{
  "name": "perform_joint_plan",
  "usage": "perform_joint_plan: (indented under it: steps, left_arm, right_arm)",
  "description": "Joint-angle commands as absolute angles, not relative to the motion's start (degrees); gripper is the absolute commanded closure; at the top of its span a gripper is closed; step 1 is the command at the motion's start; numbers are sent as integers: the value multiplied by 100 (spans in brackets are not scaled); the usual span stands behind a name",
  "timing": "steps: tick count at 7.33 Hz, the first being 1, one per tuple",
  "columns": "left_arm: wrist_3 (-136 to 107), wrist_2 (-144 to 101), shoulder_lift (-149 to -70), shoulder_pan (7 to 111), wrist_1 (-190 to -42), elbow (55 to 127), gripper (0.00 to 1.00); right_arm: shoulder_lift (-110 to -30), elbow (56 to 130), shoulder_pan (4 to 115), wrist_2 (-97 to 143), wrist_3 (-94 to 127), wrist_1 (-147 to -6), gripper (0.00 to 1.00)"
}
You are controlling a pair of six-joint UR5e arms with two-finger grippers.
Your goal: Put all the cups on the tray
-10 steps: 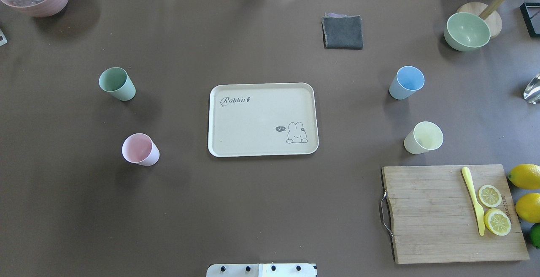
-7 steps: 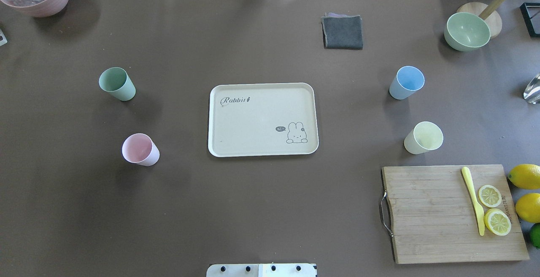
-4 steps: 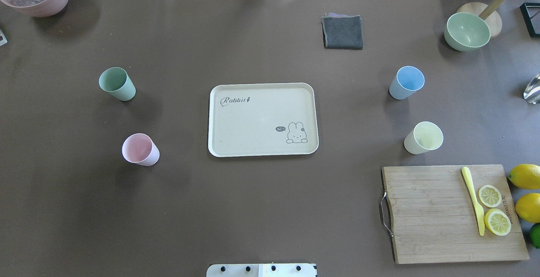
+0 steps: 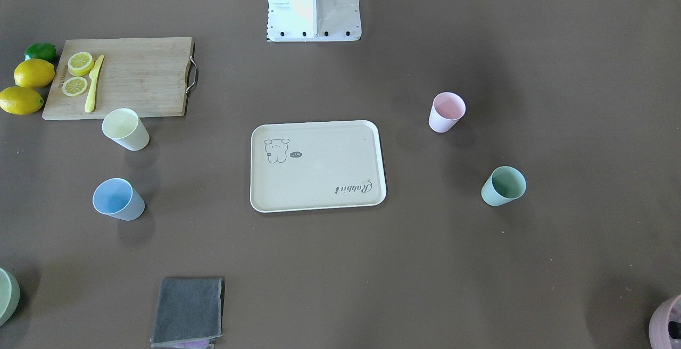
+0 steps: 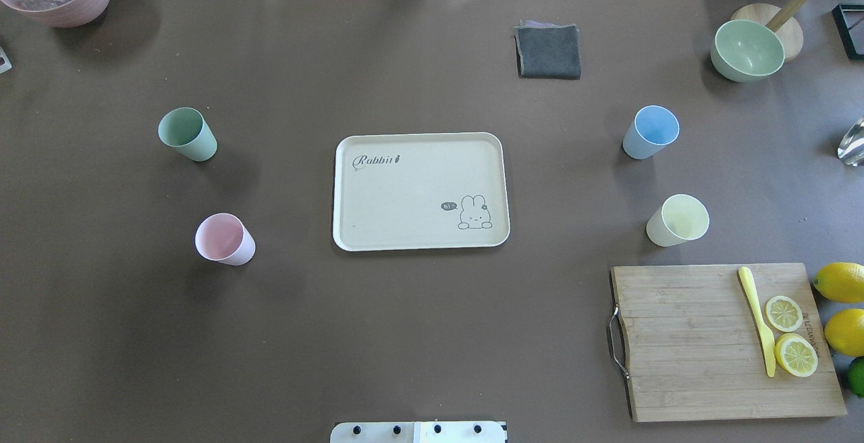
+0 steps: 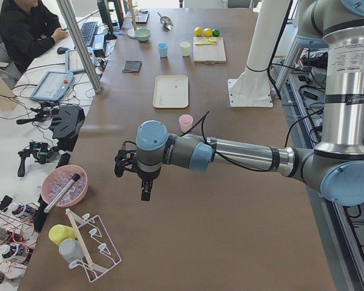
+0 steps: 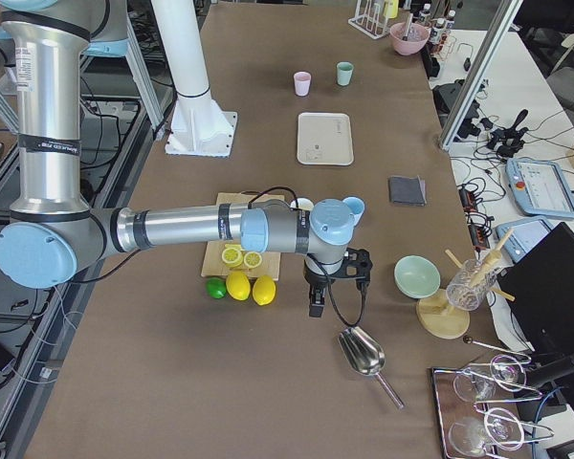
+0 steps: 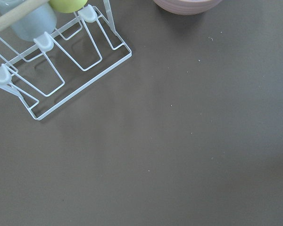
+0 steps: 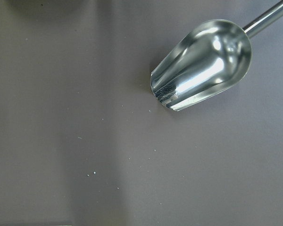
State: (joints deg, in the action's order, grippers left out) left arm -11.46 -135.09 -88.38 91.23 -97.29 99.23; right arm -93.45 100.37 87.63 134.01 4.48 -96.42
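The cream tray with the rabbit drawing lies empty at the table's middle. Several cups stand upright on the table around it. A green cup and a pink cup stand to its left. A blue cup and a pale yellow cup stand to its right. My left gripper hangs over the far left end of the table, far from the cups. My right gripper hangs over the far right end, beyond the lemons. I cannot tell whether either is open or shut.
A wooden cutting board with lemon slices and a yellow knife lies front right, with whole lemons beside it. A grey cloth and a green bowl are at the back. A metal scoop lies under the right wrist and a wire rack under the left.
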Motion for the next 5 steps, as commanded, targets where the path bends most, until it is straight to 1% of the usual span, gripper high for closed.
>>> perform_joint_plan:
  steps: [1, 5]
  left_arm:
    - [-1143, -13509, -8842, 9123, -9729, 9905, 1]
    - [-1143, -13509, -8842, 9123, -9738, 9861, 1]
  right_arm:
    - [-9343, 10046, 8763, 13412, 448, -9642, 0]
    - [-9325, 10055, 8763, 13412, 457, -9642, 0]
